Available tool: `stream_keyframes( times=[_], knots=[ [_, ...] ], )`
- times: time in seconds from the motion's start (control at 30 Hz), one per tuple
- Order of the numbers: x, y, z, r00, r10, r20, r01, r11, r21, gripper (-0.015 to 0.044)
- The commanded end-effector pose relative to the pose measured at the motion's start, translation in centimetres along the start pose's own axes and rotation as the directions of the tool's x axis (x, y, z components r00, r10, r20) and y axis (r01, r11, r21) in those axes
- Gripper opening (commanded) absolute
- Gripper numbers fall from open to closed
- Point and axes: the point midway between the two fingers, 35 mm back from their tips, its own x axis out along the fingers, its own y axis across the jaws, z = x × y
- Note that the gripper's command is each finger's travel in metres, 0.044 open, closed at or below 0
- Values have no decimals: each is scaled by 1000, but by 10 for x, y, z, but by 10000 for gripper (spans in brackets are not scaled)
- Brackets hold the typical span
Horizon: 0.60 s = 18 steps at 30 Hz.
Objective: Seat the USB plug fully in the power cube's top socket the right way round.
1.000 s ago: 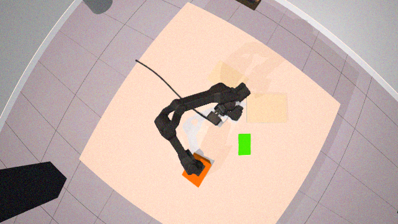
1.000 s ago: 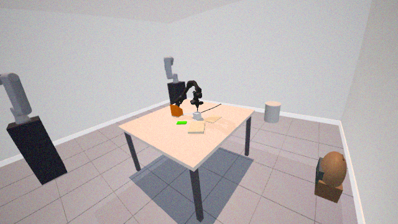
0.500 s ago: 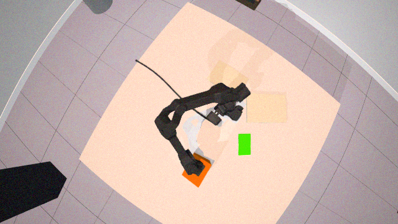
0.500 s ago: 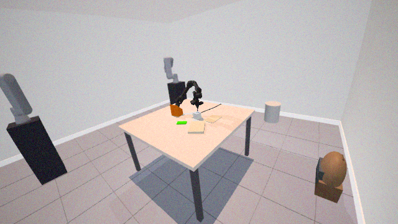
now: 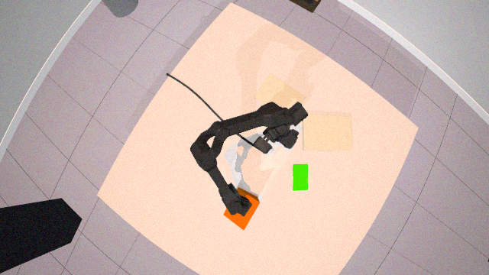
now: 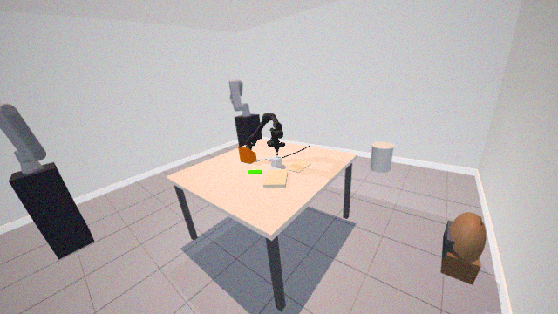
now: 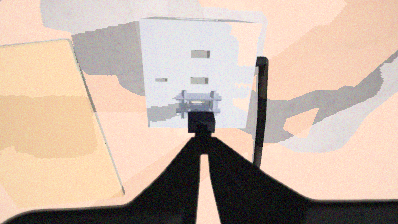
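The white power cube [image 6: 276,163] [image 7: 170,42] stands on the table with several slots in its top. The socket [image 7: 198,103] with raised guides is near its lower edge in the wrist view. My gripper [image 6: 277,154] [image 7: 203,144] is shut on the black USB plug [image 7: 201,122], pointing down over the cube just beside that socket in the image. The plug's lower end is hidden, so its depth and which way round it is cannot be told. In the top view the arm hides the cube's top.
A black cable [image 5: 195,93] [image 6: 298,151] [image 7: 261,112] runs along the cube's side. A thick tan slab [image 5: 327,131] [image 6: 275,178] [image 7: 45,125] and a thinner tan sheet [image 5: 269,85] [image 6: 299,167] lie nearby. A green block [image 5: 300,177] [image 6: 255,172] and an orange block [image 5: 244,221] [image 6: 247,155] by the arm's base are also on the table.
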Motion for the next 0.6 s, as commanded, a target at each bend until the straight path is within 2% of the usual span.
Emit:
stream_keyframes(
  times=[0.0, 0.57],
  knots=[
    [1, 0, 0, 1000, 0, -8, 0, 1000, 7, 0],
    [3, 0, -1, 1000, 1, -19, -1, 1000, 11, 0]
  ],
)
